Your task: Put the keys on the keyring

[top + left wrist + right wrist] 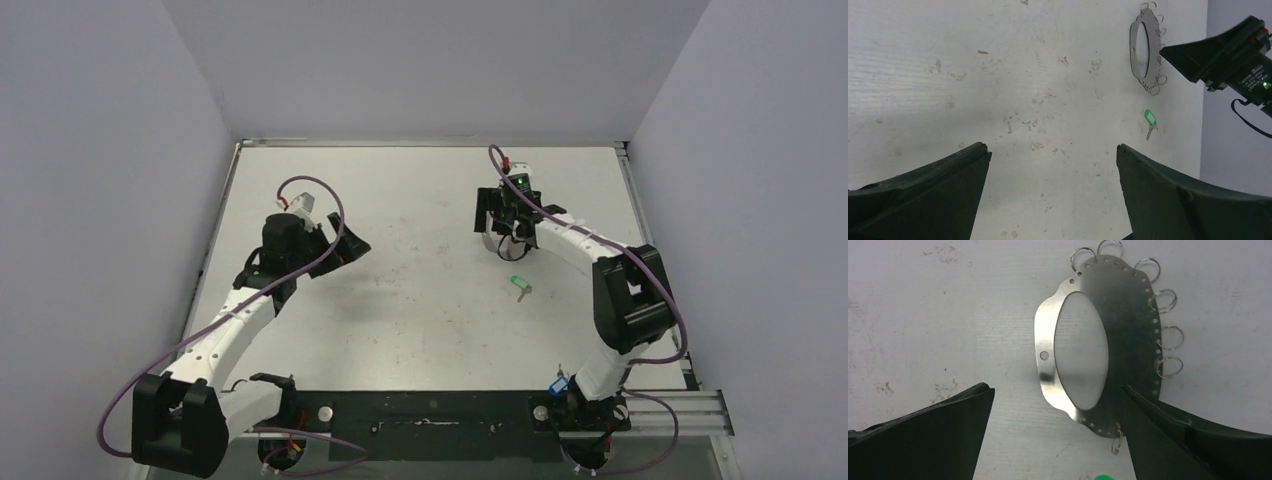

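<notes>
The keyring (1130, 325) lies on the surface (923, 300) beneath the right end effector (1054, 390), which hides part of it. The green key (1150, 119) lies near it. The left end effector (1050, 146), like the right, gapes wide apart and empty.

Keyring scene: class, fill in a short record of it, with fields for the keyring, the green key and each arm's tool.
keyring: flat metal plate with an oval hole and small wire rings along one edge, lying on the table
green key: on the table, apart from the keyring, on none of its rings
left tool: open, holding nothing, away from both things
right tool: open, holding nothing, over the keyring
task state: key not yet on the keyring
</notes>
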